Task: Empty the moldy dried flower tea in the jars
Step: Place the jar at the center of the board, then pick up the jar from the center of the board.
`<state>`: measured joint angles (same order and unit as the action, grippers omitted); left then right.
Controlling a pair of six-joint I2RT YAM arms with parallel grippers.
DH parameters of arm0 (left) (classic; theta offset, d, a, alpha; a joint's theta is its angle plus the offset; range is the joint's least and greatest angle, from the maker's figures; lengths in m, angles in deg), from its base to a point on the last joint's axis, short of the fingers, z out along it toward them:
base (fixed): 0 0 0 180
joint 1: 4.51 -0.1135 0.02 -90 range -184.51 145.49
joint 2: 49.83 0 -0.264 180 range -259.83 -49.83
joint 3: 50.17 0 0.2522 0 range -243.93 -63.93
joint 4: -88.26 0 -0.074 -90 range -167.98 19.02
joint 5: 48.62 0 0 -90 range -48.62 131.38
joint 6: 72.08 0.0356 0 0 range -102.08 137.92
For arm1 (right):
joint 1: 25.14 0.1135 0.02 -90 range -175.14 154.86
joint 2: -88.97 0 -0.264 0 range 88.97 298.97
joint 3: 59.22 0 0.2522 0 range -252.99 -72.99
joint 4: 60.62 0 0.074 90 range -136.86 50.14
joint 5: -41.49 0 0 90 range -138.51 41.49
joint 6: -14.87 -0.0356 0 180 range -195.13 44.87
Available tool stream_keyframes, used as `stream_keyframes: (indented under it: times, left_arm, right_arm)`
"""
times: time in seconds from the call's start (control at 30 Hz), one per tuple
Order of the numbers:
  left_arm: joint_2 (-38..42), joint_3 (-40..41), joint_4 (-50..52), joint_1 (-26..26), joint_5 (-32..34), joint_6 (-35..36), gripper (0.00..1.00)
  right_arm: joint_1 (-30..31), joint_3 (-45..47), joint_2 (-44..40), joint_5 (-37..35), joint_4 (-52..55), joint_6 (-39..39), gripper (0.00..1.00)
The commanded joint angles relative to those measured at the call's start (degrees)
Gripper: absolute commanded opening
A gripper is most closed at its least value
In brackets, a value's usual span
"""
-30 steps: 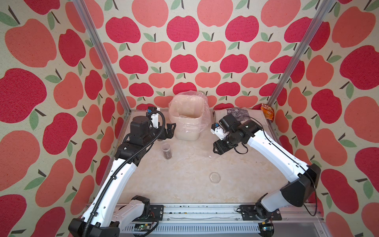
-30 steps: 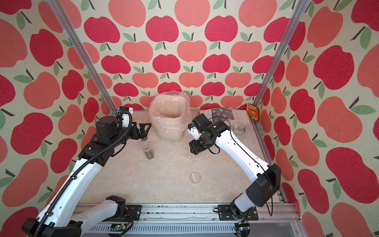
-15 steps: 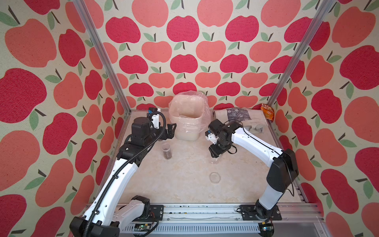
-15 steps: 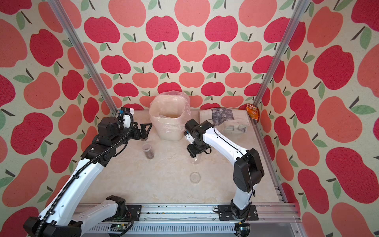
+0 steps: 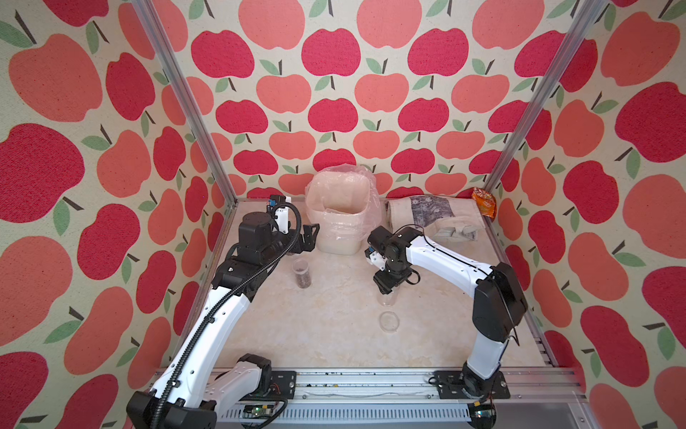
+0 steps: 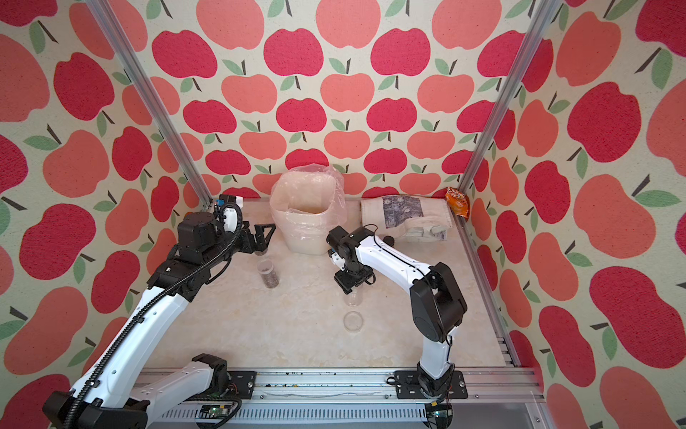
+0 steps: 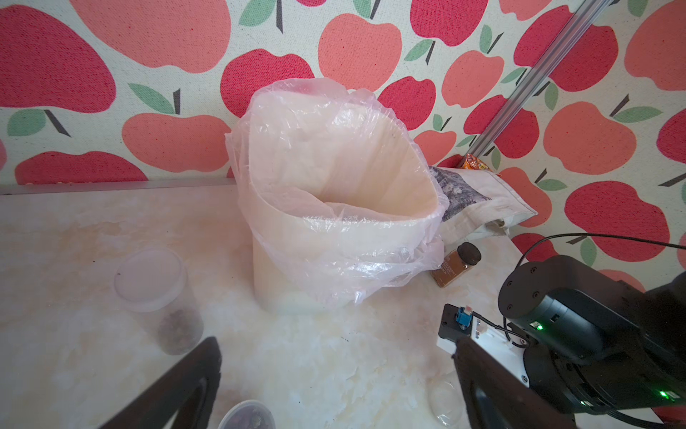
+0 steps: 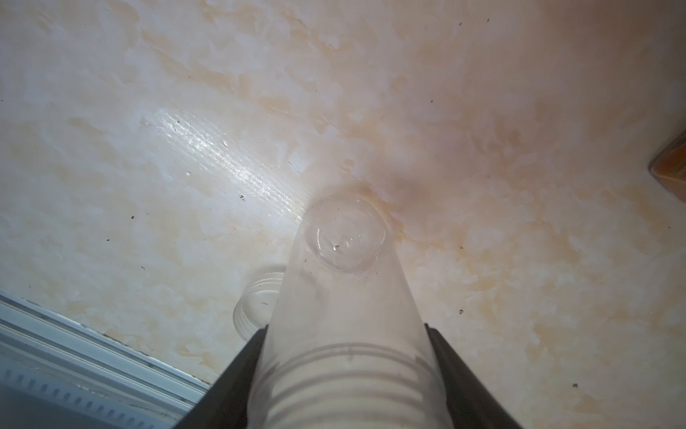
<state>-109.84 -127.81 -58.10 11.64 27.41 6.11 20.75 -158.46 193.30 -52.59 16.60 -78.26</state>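
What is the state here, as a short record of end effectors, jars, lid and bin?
left end effector: open, empty, beside bin
right end effector: shut on empty jar, upright, lid off
loose lid: flat on table near that jar
lidded tea jar: upright, tea at bottom
second tea jar: below left end effector, tea inside
bin: upright at back, clear liner

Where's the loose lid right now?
In both top views the loose lid lies flat on the table, right of centre, just rail-side of the empty jar clamped in the right gripper.
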Motion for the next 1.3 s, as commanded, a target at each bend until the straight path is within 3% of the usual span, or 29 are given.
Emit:
stream_keyframes:
  times: [0.0, 0.13, 0.33, 0.53, 0.73, 1.0, 1.27]
  left_arm:
    - [0.1, 0.8, -1.7, 0.1, -0.6, 1.5, 0.99]
    - [0.7, 1.1, -1.6, 0.1, 0.4, 1.4, 0.99]
    - [2.7, 2.3, -1.5, 0.0, 3.6, 1.3, 0.99]
    - [6.2, 3.9, 0.5, -2.6, 7.7, -1.8, 1.0]
    - [8.8, 5.9, 1.5, -11.3, 0.3, -7.0, 1.0]
    - [8.9, 6.5, 2.8, -22.2, -10.4, -11.3, 0.99]
    - [8.4, 6.9, 2.1, -23.3, -13.1, -11.8, 0.99]
  right_arm:
    - [1.2, 0.8, 0.3, -2.2, -0.4, 0.9, 0.6]
    - [1.7, 0.7, -0.7, -1.5, -0.2, 1.0, 0.79]
    - [1.7, -2.3, -3.9, 0.0, 1.1, 1.3, 0.92]
    - [2.7, -10.4, -8.2, 2.9, 0.1, 2.6, 0.94]
    - [7.6, -15.7, -7.9, 5.5, -7.9, 7.1, 0.97]
    - [13.0, -19.5, 1.2, 5.9, -21.0, 9.1, 0.99]
    - [14.1, -26.7, 14.3, 6.2, -25.4, 7.5, 0.99]
